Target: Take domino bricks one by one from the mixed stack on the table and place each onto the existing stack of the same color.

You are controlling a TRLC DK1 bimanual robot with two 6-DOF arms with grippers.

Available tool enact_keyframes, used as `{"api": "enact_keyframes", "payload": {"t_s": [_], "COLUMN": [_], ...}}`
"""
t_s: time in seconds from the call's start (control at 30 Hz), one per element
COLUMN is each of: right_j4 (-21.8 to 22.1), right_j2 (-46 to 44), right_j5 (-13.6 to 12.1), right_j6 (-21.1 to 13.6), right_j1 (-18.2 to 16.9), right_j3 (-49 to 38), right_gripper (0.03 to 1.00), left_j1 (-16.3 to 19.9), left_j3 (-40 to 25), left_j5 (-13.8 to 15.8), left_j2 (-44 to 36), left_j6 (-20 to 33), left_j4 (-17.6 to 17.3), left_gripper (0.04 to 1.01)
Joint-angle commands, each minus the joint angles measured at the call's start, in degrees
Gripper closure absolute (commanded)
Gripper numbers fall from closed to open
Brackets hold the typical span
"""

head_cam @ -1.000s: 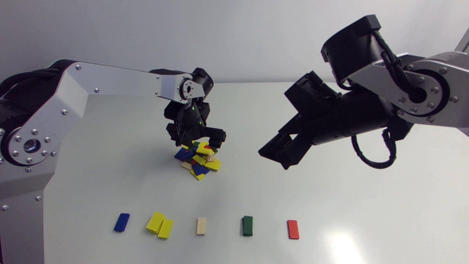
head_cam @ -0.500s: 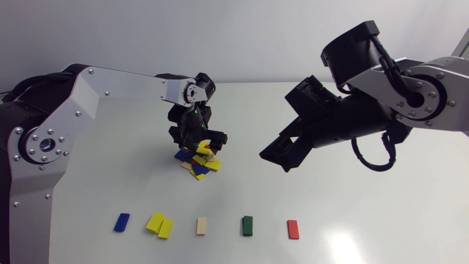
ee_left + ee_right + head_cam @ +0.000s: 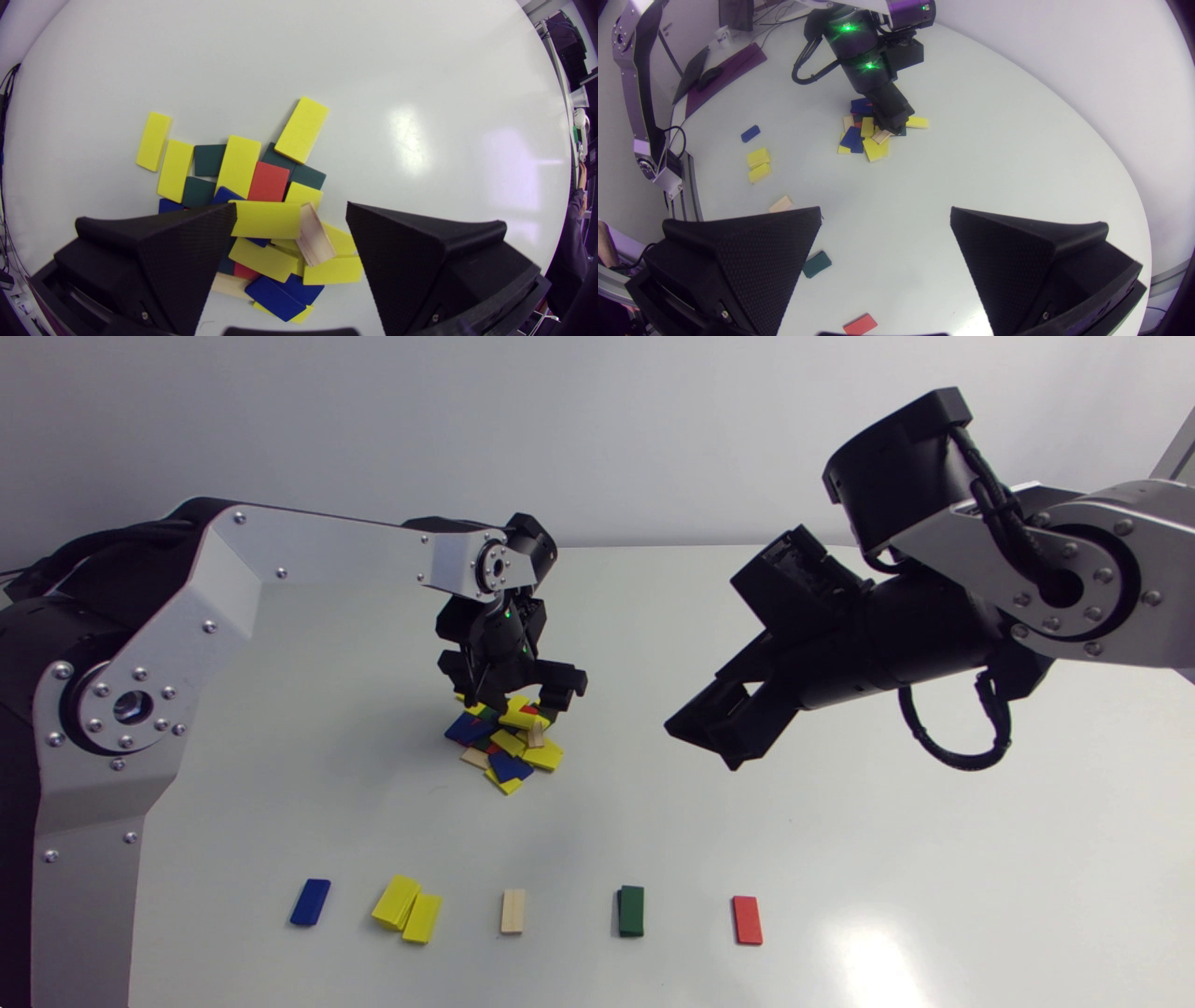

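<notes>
Item 1: your left gripper (image 3: 290,212), fingers wide, low over the mixed pile (image 3: 504,747) mid-tabletop (image 3: 887,821); a yellow brick (image 3: 266,219) seems to touch one finger only.
Item 2: your right gripper (image 3: 885,217), spread wide, aloft, well apart from the pile.
Item 3: near row: blue brick (image 3: 310,902), yellow stack (image 3: 407,907), wood brick (image 3: 513,911), green brick (image 3: 631,910), red brick (image 3: 747,919).

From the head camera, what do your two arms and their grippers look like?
Both arms have flat silver-grey links with small screws and black round joints: the left arm and the right arm. A black cable loop hangs under the right one. The left wrist shows green lights. The left gripper and right gripper are matte black, with two broad wedge-shaped, finely textured fingers each.
</notes>
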Motion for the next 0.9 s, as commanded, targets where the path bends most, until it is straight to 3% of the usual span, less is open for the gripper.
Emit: {"api": "enact_keyframes", "payload": {"t_s": [0.0, 0.5, 0.87], "right_j4": [0.09, 0.18, 0.27], "right_j2": [-0.47, -0.2, -0.12], "right_j5": [0.23, 0.15, 0.06], "right_j6": [0.45, 0.19, 0.02], "right_j1": [-0.27, -0.18, -0.27], "right_j3": [-1.47, -1.73, -1.82], "right_gripper": [0.066, 0.066, 0.066], "left_j1": [0.19, 0.27, 0.36], "left_j3": [1.29, 1.82, 2.0], "left_j5": [-0.24, -0.24, -0.32], "left_j2": [2.01, 0.08, -1.5], "left_j6": [-1.68, -1.6, -1.42], "left_j4": [-0.8, -1.07, -1.42], "left_gripper": [0.223, 0.211, 0.125]}}
